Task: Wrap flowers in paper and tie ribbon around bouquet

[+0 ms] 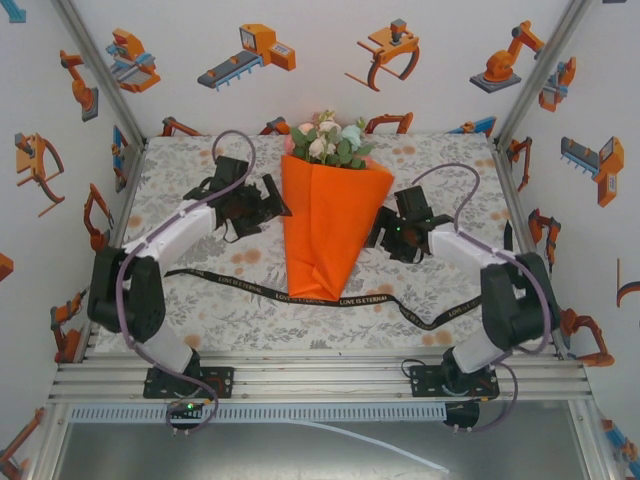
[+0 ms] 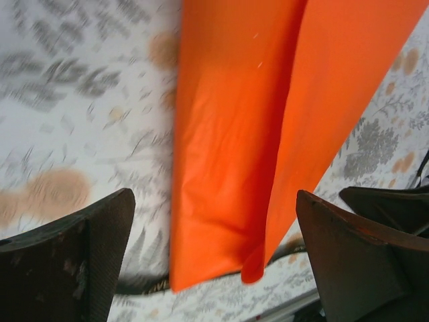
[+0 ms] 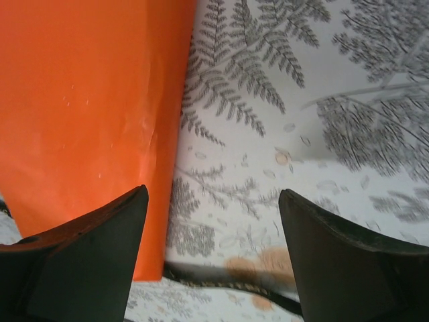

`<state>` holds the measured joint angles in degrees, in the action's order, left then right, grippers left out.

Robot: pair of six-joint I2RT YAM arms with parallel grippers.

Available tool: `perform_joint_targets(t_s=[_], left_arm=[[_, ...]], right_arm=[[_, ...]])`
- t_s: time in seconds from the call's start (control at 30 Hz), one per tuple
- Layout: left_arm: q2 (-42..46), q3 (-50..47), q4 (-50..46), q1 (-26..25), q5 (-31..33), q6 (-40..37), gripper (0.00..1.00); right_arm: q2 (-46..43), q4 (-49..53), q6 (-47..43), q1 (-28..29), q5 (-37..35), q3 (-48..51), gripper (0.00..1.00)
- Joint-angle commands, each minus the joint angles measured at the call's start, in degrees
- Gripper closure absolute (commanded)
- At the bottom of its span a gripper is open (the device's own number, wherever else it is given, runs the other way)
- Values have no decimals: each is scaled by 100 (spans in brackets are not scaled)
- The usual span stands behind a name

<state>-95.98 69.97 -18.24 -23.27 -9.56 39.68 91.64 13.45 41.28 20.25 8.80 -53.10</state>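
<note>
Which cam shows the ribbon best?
Top external: the black ribbon lies stretched across the table, its lettering visible, passing the orange paper cone at its tip. Left wrist catches a short dark stretch by the paper's lower edge; right wrist likewise.

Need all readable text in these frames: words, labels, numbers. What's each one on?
"LOVE IS ETERNAL": pale lettering on the black ribbon, repeated along it, top view.
Ribbon lettering in both wrist views: too blurred to read.
No text on the orange paper.
No legible text on the robot stickers on the walls.
</note>
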Motion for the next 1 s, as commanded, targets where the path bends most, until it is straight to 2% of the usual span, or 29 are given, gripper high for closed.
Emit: perform_joint_targets(t_s=[0.0,0.07,0.13,0.23,0.37,0.53,0.67,0.97], left_arm=[[-699,391,321,-8,-2,-476,3],[-1087,659,371,-5,-225,-589,3],[-1353,774,681,-11,-773,-584,3],[-1684,951,819,-47,-1266,-481,3],[-1863,876,895,-99,-1169,-394,3],[-1985,632,1458,-87,-1713,-63,3],[-1670,272,1824,-78,-1814,144,3],[-1565,82,2310,-38,-2259,520,3]], right_arm=[[402,-969,239,-28,521,-151,28],[679,-1272,334,-30,655,-186,29],[964,-1516,437,-26,786,-231,31],[1230,-1594,450,-20,709,-308,33],[1403,-1511,414,76,654,-421,39],[1641,-1158,215,251,419,-648,42],[1737,-1075,214,270,247,-646,49],[1681,-847,74,313,166,-760,50]])
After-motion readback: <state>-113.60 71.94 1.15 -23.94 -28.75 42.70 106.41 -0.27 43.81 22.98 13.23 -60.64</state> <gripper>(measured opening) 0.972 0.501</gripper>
